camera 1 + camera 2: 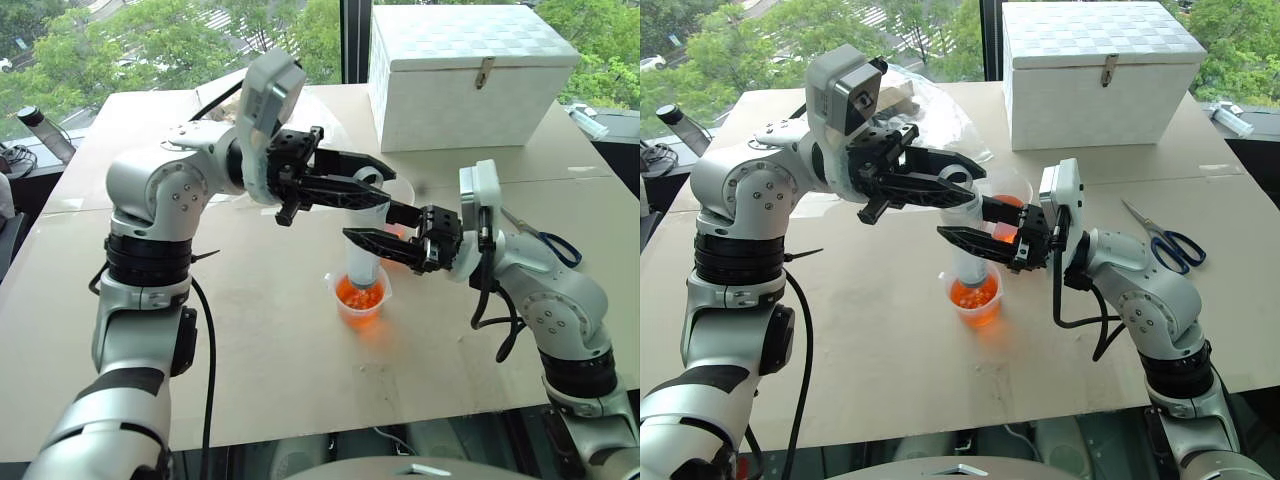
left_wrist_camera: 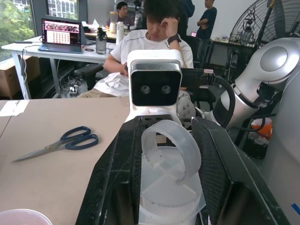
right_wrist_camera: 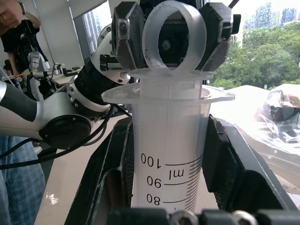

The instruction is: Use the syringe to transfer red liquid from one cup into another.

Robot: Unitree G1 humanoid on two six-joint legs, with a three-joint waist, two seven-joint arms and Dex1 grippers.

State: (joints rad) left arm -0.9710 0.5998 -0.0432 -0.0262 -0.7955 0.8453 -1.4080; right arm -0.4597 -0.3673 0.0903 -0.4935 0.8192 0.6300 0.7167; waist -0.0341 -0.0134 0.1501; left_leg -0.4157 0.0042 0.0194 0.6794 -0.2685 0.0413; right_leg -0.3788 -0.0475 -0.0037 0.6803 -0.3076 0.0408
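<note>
Syringe work is near its end, by your views: the large clear plastic syringe stands upright with its tip in the shorter clear plastic beaker, which already holds orange-red liquid. Your right gripper has its jaws clamped on the barrel; your left gripper has its jaws around the plunger ring, pushed nearly home. The taller clear beaker stands just behind. Withdrawing the syringe remains.

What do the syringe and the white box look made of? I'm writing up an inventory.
Syringe: clear, slightly frosted plastic, seemingly; printed black marks show on its see-through barrel. White box: possibly painted wood or board, matte with a checkered lid and a metal clasp; hard to tell.
</note>
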